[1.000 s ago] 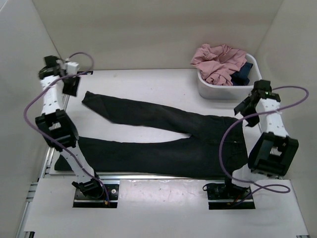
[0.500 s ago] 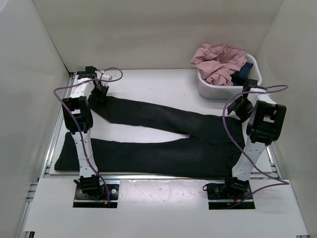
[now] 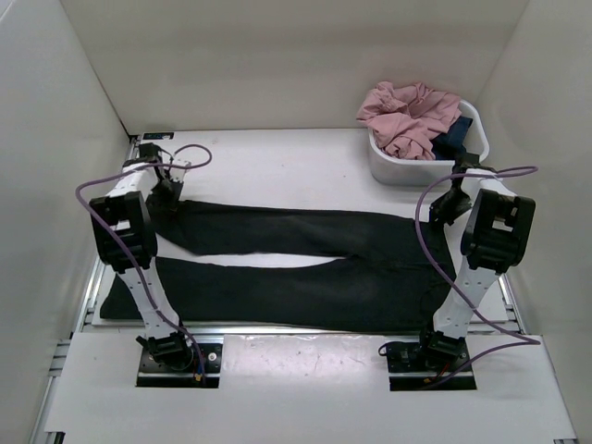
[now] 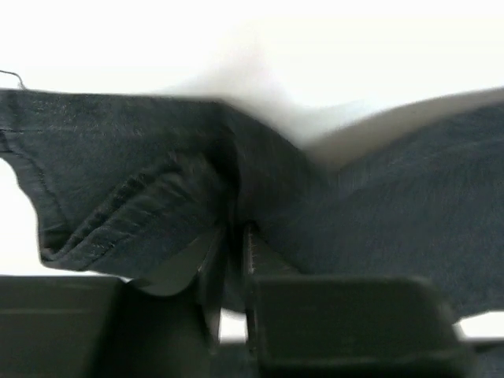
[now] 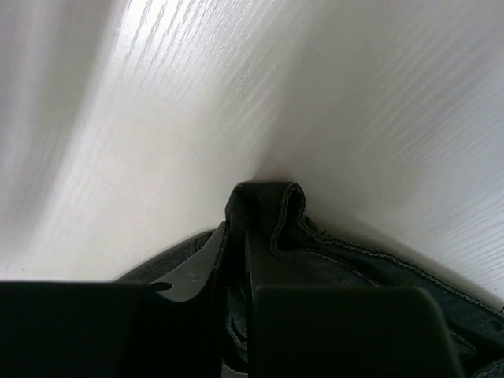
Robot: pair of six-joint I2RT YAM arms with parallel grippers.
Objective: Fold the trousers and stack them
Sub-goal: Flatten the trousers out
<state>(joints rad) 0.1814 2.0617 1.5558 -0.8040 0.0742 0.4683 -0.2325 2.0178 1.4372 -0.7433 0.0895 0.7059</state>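
The left fingers (image 4: 253,256) are pressed together on a bunched fold of black cloth near the cuff (image 4: 75,228) of the far leg. The right fingers (image 5: 197,272) are likewise clamped on a pinched-up ridge of the waistband (image 5: 272,206) at its far corner. Outward from both grips, the trousers (image 3: 305,287) are seen spread flat on the counter (image 3: 277,162), their long axis running left to right — cuffs at the left arm's side, waist at the right arm's. The far leg is thus held at both ends and lies nearly parallel to the near leg, with a narrow wedge of counter between them. The near leg lies toward the robot from both pairs of fingers — a lengthwise fold is judged to call for the held edge being carried nearward over it by both arms together. A bin (image 3: 384,171) of other garments stands just beyond the waist.
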